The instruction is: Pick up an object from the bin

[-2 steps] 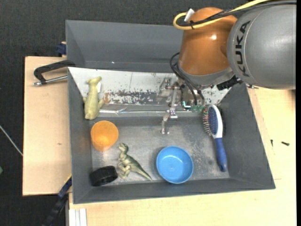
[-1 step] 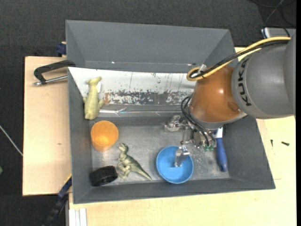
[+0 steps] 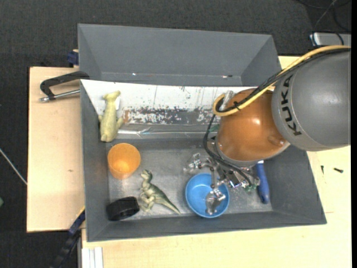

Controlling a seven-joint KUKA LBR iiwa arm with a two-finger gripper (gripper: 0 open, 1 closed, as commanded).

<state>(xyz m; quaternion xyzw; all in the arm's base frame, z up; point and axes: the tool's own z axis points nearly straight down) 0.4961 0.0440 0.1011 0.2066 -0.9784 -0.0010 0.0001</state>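
Observation:
My gripper (image 3: 216,195) hangs under the orange wrist cover in the bin's front right part. Its metal tip reaches down over the right half of a round blue cup (image 3: 198,197), which stands open side up. A blue pen (image 3: 262,184) lies just right of the gripper, partly hidden by the arm. A green toy dinosaur (image 3: 152,193) lies to the left of the blue cup, apart from it.
An orange cup (image 3: 124,159) stands left of centre. A black ring-shaped piece (image 3: 122,208) lies at the front left corner. A yellow toy animal (image 3: 110,117) lies along the left wall at the back. The arm covers the bin's right side.

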